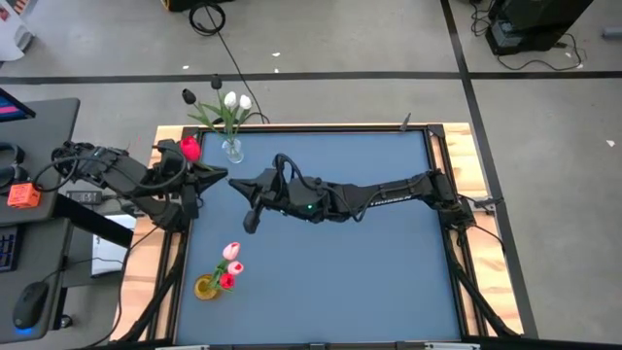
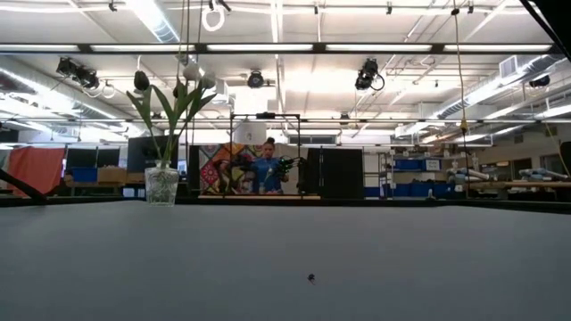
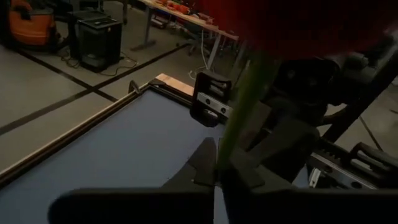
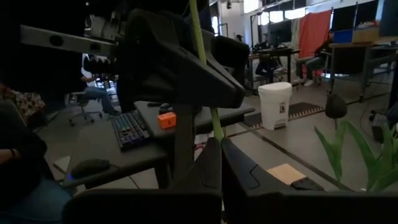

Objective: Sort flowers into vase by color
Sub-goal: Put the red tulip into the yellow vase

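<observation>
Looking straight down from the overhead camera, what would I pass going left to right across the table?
Red tulip at the left jaws → yellow vase with pink and red tulips → clear vase with white tulips → right jaws → right arm stretching back to the table's right edge.

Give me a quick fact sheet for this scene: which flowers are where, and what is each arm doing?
clear vase: far left part of the table, holds the white tulips and two dark tulips
yellow vase: near left part, holds the pink tulips and a small red flower
red tulip: off the table, between the arms
left gripper: shut on the red tulip's stem
right gripper: shut on the same stem
stage: looks like a handover
</observation>
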You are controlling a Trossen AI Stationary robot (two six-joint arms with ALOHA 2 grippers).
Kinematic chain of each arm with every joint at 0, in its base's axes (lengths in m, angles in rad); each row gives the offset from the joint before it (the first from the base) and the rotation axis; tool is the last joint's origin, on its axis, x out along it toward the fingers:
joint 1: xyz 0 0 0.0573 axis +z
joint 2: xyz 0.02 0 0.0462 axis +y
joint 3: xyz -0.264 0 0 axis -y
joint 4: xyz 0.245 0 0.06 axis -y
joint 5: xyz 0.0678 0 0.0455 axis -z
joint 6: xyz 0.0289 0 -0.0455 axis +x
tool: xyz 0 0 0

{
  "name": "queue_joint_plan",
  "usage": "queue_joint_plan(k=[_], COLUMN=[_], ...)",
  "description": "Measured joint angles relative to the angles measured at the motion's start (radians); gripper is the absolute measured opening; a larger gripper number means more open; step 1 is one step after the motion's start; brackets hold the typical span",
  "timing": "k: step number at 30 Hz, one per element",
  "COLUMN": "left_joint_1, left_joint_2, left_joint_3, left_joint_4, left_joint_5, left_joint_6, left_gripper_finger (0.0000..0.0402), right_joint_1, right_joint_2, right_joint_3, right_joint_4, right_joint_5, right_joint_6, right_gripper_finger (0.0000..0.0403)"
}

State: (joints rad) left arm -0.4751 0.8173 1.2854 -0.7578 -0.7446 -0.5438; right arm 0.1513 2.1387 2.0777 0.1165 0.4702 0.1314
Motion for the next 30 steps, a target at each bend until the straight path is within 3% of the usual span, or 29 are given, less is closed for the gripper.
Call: queue_joint_plan(k=[30], left_joint_1=[0.000], left_joint_2=[-0.002], left_joint_3=[0.001], left_joint_4=[-0.087], left_joint_5=[0.061], left_joint_6=[0.015], left_gripper_finger=[0.0004], right_joint_1=[0.011], right_joint_2=[0.003], right_joint_3=[0.000], right_joint_4=[-0.033], right_joint_5=[-0.003], right_joint_6=[0.068], right_gripper_finger=[0.0006])
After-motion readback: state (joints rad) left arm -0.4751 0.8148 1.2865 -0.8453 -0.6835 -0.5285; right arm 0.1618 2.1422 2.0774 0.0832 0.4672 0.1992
